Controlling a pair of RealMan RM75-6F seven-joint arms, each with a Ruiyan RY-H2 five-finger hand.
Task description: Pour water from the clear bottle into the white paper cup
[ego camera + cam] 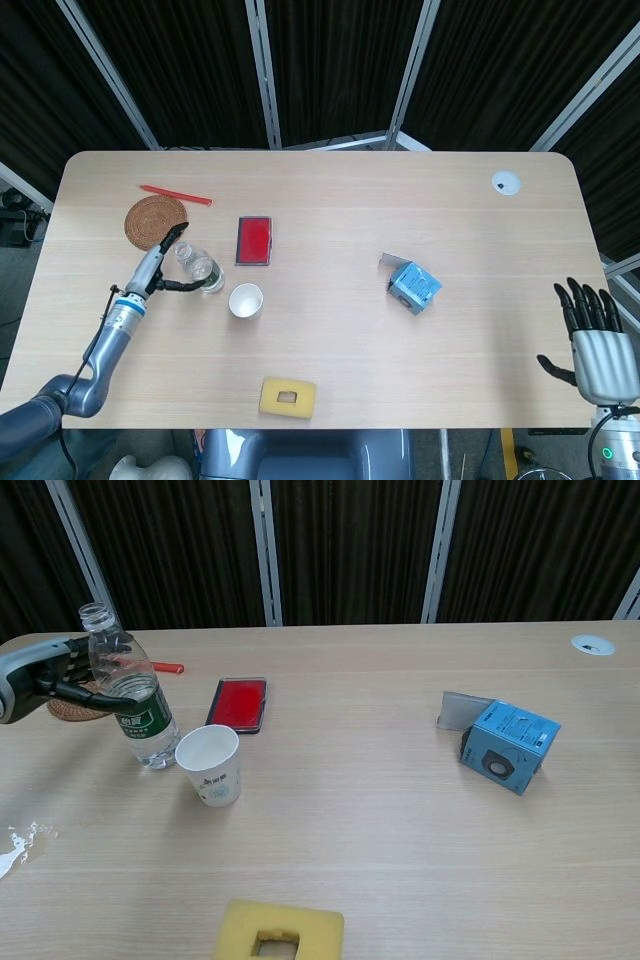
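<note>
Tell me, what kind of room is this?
Probably a robot test lab, not a home: a bare wooden table with staged odds and ends, black curtain panels on metal frames behind, and a robotic left hand beside a clear bottle.

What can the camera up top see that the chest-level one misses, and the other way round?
Only the head view shows the right hand, open off the table's right edge. Only the chest view shows the white splatter on the table. Both show the left hand at the clear bottle, the white paper cup, red case, blue box and yellow sponge.
</note>
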